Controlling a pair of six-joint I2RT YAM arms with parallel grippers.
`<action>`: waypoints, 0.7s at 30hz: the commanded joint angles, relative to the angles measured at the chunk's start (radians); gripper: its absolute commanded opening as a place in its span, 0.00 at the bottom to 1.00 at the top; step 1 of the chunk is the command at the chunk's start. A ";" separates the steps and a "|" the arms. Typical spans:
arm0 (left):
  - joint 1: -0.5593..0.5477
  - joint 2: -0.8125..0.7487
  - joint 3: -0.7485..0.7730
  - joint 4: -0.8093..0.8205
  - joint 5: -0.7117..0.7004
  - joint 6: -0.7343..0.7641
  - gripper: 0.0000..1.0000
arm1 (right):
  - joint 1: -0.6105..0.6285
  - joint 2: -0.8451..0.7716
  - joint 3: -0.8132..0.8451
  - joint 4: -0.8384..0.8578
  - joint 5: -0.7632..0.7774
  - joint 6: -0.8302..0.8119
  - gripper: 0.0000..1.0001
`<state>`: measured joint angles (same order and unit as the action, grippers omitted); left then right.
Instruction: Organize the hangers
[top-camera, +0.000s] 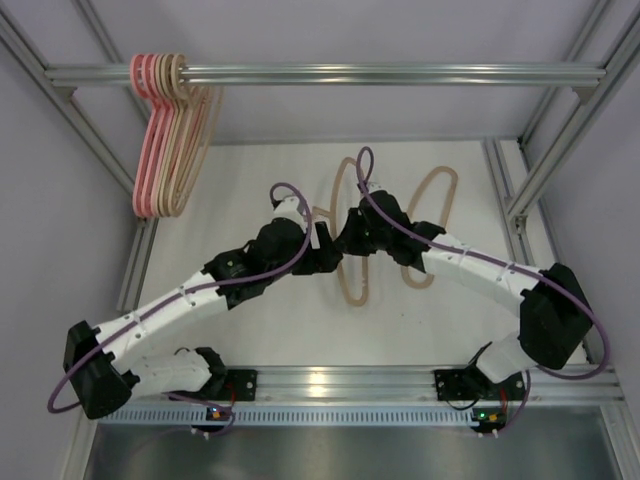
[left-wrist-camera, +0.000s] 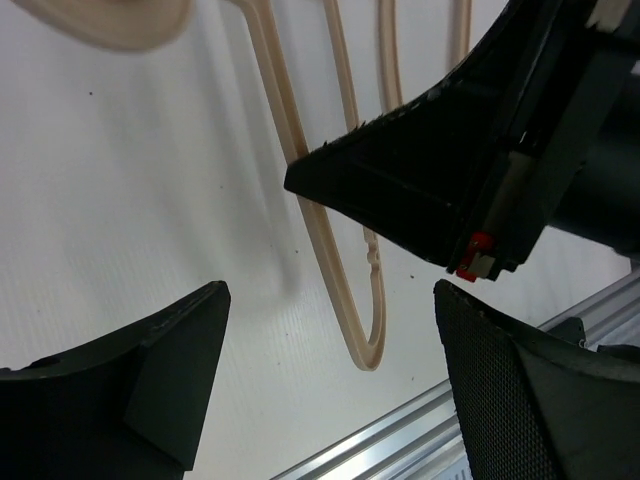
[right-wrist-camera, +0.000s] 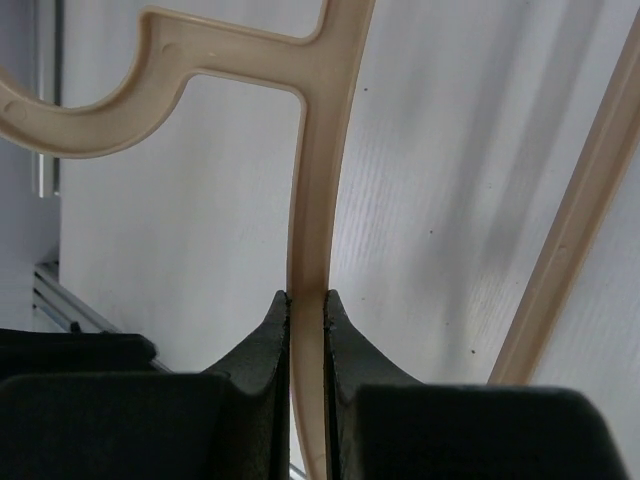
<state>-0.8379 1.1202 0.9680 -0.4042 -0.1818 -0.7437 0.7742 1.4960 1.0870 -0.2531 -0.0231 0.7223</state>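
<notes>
Several hangers, pink (top-camera: 143, 150) and beige (top-camera: 190, 140), hang bunched at the left end of the silver bar (top-camera: 400, 73). Two more beige hangers are at the middle of the white table. My right gripper (top-camera: 346, 240) is shut on the rim of one of them (top-camera: 352, 290); the right wrist view shows the rim (right-wrist-camera: 310, 200) pinched between the jaws, just below its hook. My left gripper (top-camera: 322, 242) is open and empty right beside it; the same hanger's end (left-wrist-camera: 345, 300) shows between its fingers. The other beige hanger (top-camera: 440, 185) lies to the right.
The right gripper's black body (left-wrist-camera: 450, 170) is close in front of the left one. Aluminium frame posts stand at the left (top-camera: 140, 270) and right (top-camera: 530, 190). A rail (top-camera: 350, 378) runs along the near edge.
</notes>
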 joint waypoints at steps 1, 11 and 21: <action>-0.059 0.023 -0.023 0.091 -0.079 -0.022 0.87 | -0.010 -0.078 0.001 0.112 0.008 0.115 0.00; -0.147 0.110 -0.032 0.123 -0.202 -0.013 0.72 | -0.010 -0.137 -0.021 0.155 0.014 0.244 0.00; -0.156 0.106 -0.063 0.156 -0.243 -0.008 0.15 | -0.018 -0.198 -0.085 0.210 0.009 0.315 0.00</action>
<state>-0.9894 1.2415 0.9218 -0.3035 -0.3813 -0.7601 0.7734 1.3533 1.0100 -0.1402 -0.0185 1.0004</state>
